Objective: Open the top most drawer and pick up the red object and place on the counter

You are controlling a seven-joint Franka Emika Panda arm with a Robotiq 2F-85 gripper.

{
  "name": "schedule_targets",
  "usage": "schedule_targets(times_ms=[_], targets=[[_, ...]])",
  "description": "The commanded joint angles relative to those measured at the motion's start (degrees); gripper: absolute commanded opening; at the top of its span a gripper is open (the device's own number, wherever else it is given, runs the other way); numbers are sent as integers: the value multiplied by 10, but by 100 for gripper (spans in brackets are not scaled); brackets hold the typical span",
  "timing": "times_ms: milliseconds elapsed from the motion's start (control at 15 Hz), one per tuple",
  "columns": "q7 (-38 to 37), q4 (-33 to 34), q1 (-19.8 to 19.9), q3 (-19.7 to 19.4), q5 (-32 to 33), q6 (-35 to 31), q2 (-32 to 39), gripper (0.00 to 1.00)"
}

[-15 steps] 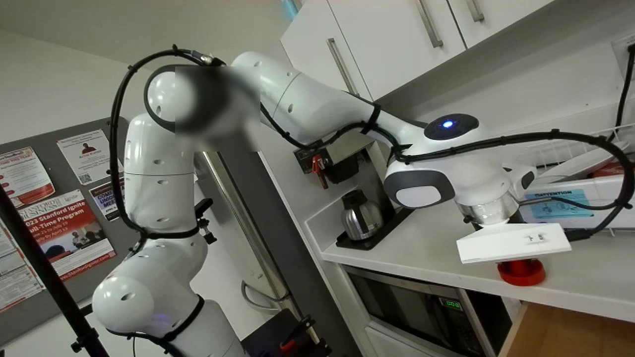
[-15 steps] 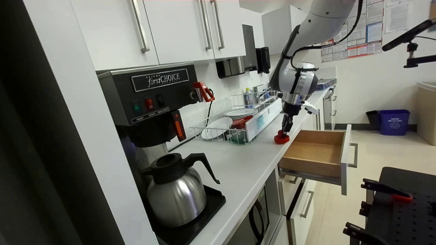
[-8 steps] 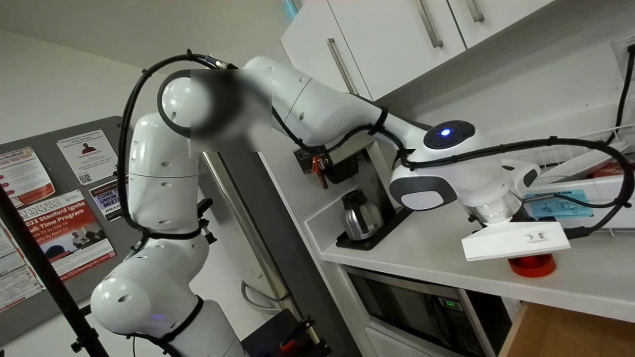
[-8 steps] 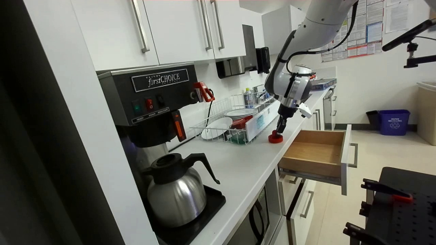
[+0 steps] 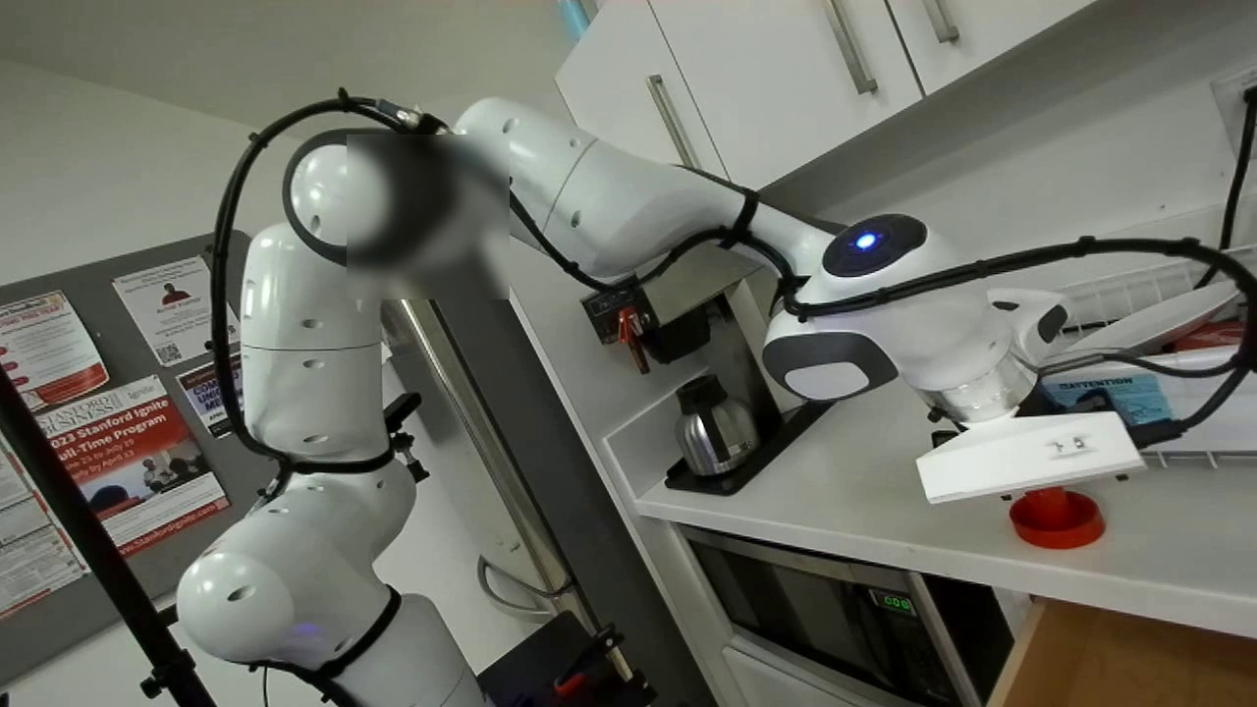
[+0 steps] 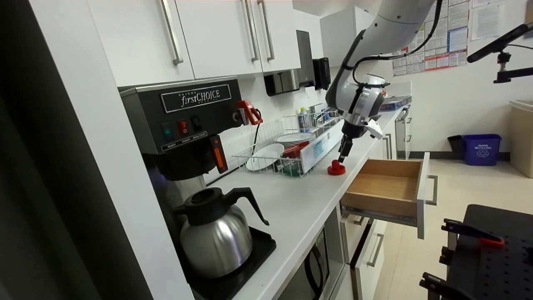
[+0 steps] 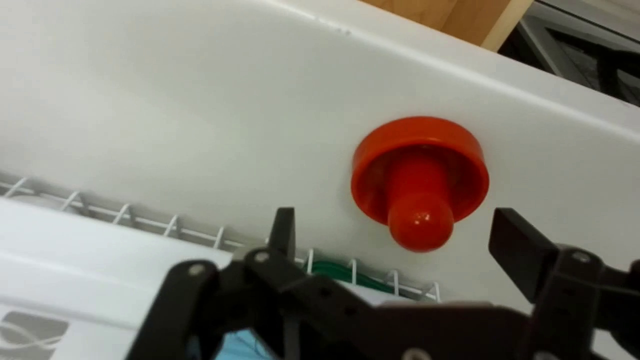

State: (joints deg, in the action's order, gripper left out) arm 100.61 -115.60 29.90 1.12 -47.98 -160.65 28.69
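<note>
The red object [image 7: 421, 220], a round dish-like base with a knob standing up from its middle, rests upright on the white counter [image 7: 200, 100] near its front edge. In both exterior views the red object [image 5: 1061, 528] [image 6: 336, 169] sits beside the drawer opening. My gripper [image 7: 394, 212] is open: its black fingers stand wide on either side of the knob in the wrist view, touching nothing. In an exterior view the gripper [image 6: 342, 158] hangs tilted just above the red object. The top drawer [image 6: 391, 187] is pulled out, with its bare wooden bottom showing.
A white wire dish rack [image 6: 266, 160] with plates stands along the wall behind the red object. The coffee maker [image 6: 191, 121] and a steel carafe [image 6: 216, 237] occupy the counter's other end. Wall cupboards [image 5: 786, 79] hang above; a microwave [image 5: 835, 609] sits below.
The red object went a short way back from the counter's edge and came to rest there. After that my gripper opened, let go of it and rose slightly above it.
</note>
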Motion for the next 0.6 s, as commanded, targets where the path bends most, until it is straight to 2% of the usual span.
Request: schedule_targets(times_ms=[0, 200, 267, 533], targets=[[82, -81, 57, 19, -55, 33, -109, 100], [106, -118, 90, 0, -78, 87, -166, 100], [114, -125, 69, -37, -89, 109, -180, 100], [108, -149, 50, -105, -78, 158, -215, 100]])
